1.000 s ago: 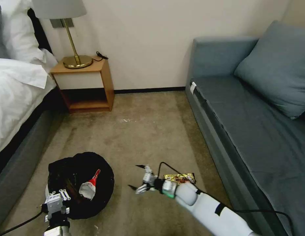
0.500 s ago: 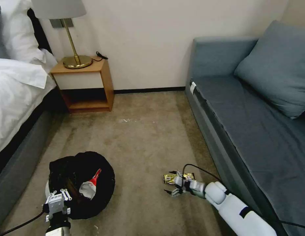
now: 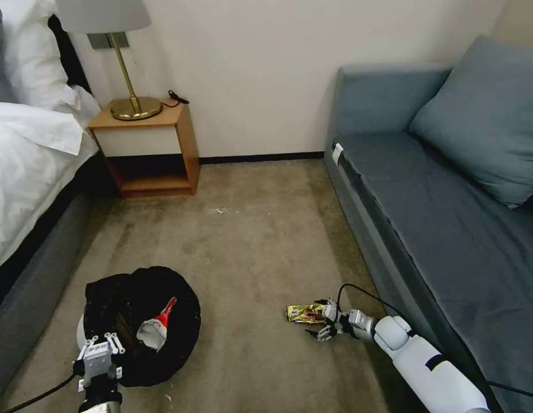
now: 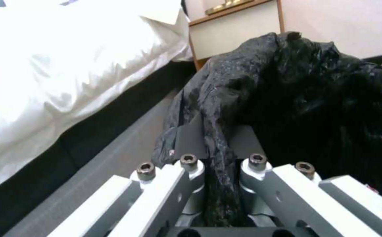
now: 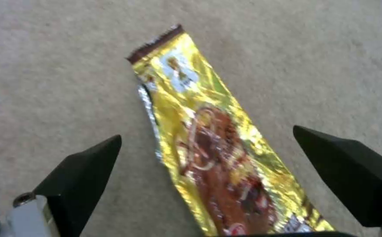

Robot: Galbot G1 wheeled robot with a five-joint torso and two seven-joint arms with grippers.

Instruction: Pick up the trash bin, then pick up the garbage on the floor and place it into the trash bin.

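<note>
**Right gripper spread over the snack bar wrapper, left gripper clamped on the bin's bag**

Your right gripper point(image 3: 322, 320) sits low over the carpet point(image 3: 255, 241) with its black fingertips point(image 5: 81, 171) spread wide. From its wrist camera you see the gold-brown snack bar wrapper point(image 5: 217, 148) lying flat on the floor between the two fingertips, with a clear strip of carpet on either side, so neither tip touches it. From your head camera the same wrapper point(image 3: 305, 312) lies just beside the gripper, on its left, on the side away from the grey sofa point(image 3: 450, 229).

Your left gripper point(image 3: 100, 358) is at the near edge of the trash bin point(image 3: 141, 321). Its wrist camera shows the fingers closed narrow on a fold of the crinkled black bag point(image 4: 217, 144) at the bin's rim, with the bag bulging up just beyond them. You can see a sliver of the white bin wall point(image 3: 81, 334) below the bag on the bed side. Inside the bin lies a red-and-white wrapper point(image 3: 156, 328). The bin and the snack bar wrapper are well apart, with bare carpet between them.

Farther off, the bed point(image 3: 31, 172) with white linen runs along your left. Against the far wall stands a wooden nightstand point(image 3: 149, 146) carrying a brass lamp point(image 3: 126, 69).
</note>
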